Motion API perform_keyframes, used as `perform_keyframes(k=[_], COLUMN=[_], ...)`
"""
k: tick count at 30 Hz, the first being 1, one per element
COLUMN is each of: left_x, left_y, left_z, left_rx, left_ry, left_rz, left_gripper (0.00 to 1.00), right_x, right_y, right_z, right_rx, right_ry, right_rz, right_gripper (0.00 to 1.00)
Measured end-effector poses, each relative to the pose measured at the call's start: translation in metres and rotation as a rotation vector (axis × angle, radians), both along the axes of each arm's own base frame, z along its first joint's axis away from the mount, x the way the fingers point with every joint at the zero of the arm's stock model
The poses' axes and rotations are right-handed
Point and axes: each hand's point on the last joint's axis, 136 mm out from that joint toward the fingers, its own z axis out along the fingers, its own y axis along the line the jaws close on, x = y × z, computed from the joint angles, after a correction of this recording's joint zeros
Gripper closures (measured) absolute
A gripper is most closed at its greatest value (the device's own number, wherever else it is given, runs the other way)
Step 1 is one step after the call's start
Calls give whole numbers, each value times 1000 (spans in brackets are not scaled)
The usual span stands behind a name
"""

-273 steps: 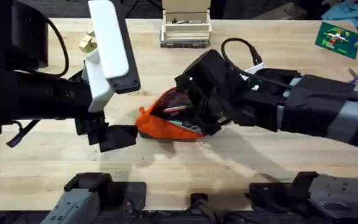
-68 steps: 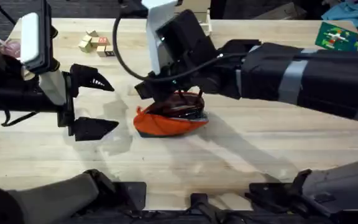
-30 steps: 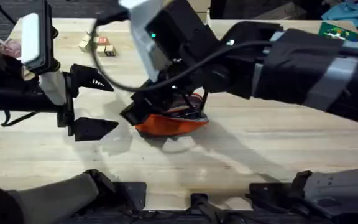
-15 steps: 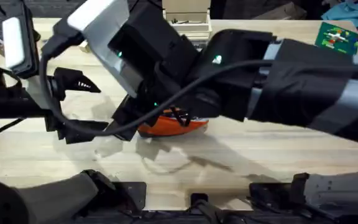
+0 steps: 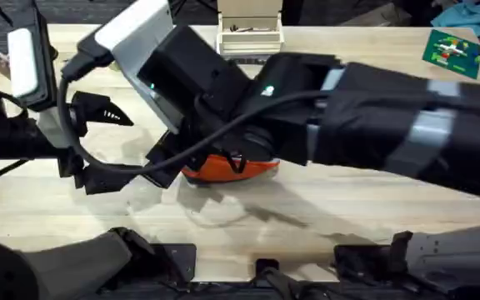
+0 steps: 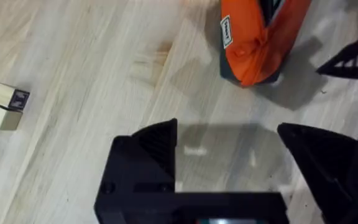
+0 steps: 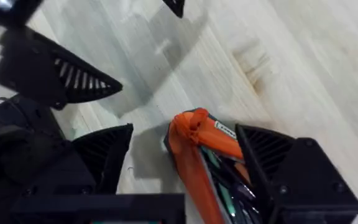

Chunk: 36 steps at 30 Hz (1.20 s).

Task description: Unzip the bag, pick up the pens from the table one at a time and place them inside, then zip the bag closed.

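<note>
Orange fabric is most of what I get of the bag at frame centre overhead — my right arm covers its top. From the right wrist I see the right gripper with fingers spread, straddling the pouch's end and clamping nothing; coloured contents peek through the open zipper, too small to name. My left gripper hangs wide open and empty over the butcher-block table, left of the pouch. Small wooden blocks sit at the left wrist view's left edge.
</note>
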Motion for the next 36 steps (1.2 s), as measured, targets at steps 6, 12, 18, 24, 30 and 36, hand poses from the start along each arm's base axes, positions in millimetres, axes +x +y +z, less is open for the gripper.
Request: perform_keyframes(k=[6, 12, 18, 24, 30, 36], left_x=[-1, -2, -2, -2, -2, -2], left_y=[1, 2, 2, 2, 2, 2], left_z=[-2, -2, -2, -2, -2, -2], left_rx=[11, 14, 15, 15, 15, 15], left_ry=[8, 11, 12, 12, 12, 12], left_rz=[-3, -4, -5, -4, -5, -5], left_gripper=[8, 8, 8, 8, 8, 8], right_x=[1, 3, 6, 7, 8, 9], right_y=[3, 6, 12, 13, 14, 14], right_z=[-21, -35, -53, -68, -70, -70], right_rx=[-34, -52, -67, -92, -92, -92], right_ry=[34, 47, 58, 73, 70, 68], right_rz=[-18, -22, -26, -29, -31, -36], right_gripper=[5, 6, 7, 67, 326, 689])
